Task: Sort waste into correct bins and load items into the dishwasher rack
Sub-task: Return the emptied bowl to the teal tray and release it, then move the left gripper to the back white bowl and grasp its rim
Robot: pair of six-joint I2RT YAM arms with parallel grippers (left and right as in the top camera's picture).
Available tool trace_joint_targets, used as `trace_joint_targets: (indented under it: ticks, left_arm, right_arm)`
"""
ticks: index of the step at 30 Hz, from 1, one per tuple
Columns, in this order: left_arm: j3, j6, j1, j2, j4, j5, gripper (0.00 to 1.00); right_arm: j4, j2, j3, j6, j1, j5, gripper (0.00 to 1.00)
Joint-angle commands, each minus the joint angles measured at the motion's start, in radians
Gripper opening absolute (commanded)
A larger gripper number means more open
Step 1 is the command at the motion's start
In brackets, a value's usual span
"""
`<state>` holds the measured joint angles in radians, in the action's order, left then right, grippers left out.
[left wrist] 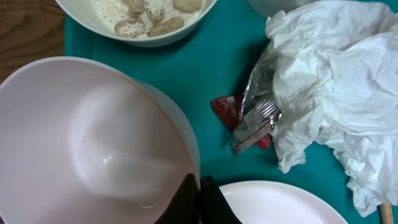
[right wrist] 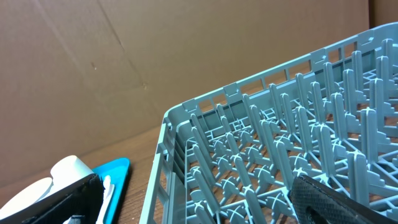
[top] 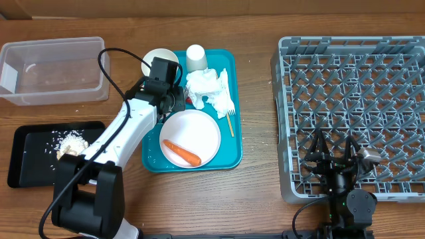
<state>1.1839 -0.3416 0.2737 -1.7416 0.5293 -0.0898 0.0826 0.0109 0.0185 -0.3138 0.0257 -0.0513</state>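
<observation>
Small round white bowl [left wrist: 93, 137]: pinching its rim in the closed left gripper [left wrist: 200, 200], lowering it onto the blue tray beside the plate, with right gripper [top: 334, 149] wide open.

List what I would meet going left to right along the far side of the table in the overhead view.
clear plastic tub → bowl of food scraps → white cup → grey dishwasher rack. The napkin overlaps the cup's span, so it is left out.
</observation>
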Motion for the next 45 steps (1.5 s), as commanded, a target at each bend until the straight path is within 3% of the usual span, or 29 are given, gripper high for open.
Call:
trace_joint_targets:
  ticks: [1, 3, 13, 17, 21, 24, 32, 45]
  left_arm:
    - [0.013, -0.013, 0.006, -0.006, -0.013, 0.000, 0.15]
    - [0.013, -0.013, 0.006, -0.006, -0.010, -0.028, 0.23]
    - [0.097, 0.005, 0.006, -0.005, 0.066, -0.050, 0.32]
    - [0.183, 0.005, 0.006, -0.005, 0.079, -0.049, 0.45]
    - [0.220, 0.005, 0.006, -0.005, 0.017, -0.050, 0.51]
    - [0.219, 0.006, 0.006, -0.024, -0.069, -0.048, 0.66]
    - [0.221, 0.207, 0.006, -0.135, -0.123, -0.040, 0.82]
    - [0.221, 0.417, -0.006, -0.253, -0.217, -0.063, 0.87]
  right_arm:
    - [-0.005, -0.008, -0.011, 0.007, 0.003, 0.001, 1.00]
    - [-0.005, -0.008, -0.011, 0.007, 0.003, 0.001, 1.00]
    - [-0.005, -0.008, -0.011, 0.007, 0.003, 0.001, 1.00]
    - [-0.005, -0.008, -0.011, 0.007, 0.003, 0.001, 1.00]
    - [-0.005, -0.008, -0.011, 0.007, 0.003, 0.001, 1.00]
    - [-0.005, -0.008, -0.011, 0.007, 0.003, 0.001, 1.00]
    - [-0.005, -0.008, -0.011, 0.007, 0.003, 0.001, 1.00]
    - [-0.005, -0.008, -0.011, 0.007, 0.003, 0.001, 1.00]
